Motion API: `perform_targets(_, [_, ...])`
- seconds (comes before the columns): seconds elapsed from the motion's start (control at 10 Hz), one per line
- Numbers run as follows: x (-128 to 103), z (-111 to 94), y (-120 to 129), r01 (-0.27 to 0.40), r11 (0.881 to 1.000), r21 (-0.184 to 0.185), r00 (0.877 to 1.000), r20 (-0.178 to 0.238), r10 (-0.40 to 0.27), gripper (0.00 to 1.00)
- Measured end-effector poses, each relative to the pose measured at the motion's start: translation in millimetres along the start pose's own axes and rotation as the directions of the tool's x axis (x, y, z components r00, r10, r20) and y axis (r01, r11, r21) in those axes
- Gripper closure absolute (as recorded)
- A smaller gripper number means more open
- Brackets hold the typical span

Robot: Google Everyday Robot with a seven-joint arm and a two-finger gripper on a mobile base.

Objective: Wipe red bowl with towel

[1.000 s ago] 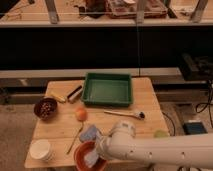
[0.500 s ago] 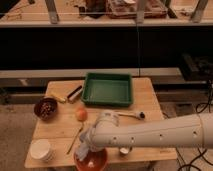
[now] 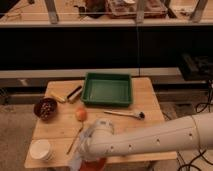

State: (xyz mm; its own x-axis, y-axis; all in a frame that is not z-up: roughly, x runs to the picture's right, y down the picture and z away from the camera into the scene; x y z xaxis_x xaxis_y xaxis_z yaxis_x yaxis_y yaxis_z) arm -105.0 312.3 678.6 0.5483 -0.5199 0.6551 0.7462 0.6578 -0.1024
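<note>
Three bowls sit on the bench [image 3: 52,127]: one red bowl [image 3: 95,164] at six o'clock on the front edge, one white bowl [image 3: 40,149] at seven, and one dark bowl of nuts [image 3: 46,108] at nine. My fingers [image 3: 86,149] are low at six o'clock, just over the red bowl. They are pinched tight on the one towel [image 3: 78,153], which hangs bunched by the bowl's nine o'clock rim. One green tray [image 3: 107,90] lies at twelve and one orange [image 3: 80,114] sits mid-bench.

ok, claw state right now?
Claw: closed, holding the towel, low over the red bowl.
</note>
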Motion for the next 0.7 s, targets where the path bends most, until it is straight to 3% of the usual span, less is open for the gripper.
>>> perform_targets(0.3, [-10.9,5.0,23.0,-0.004,1.000,-0.012,1.000,0.000,0.004,1.00])
perform_targets(0.7, [15.1,-5.7,62.2,-0.112,0.994,-0.015,0.992,-0.059,0.111,1.00])
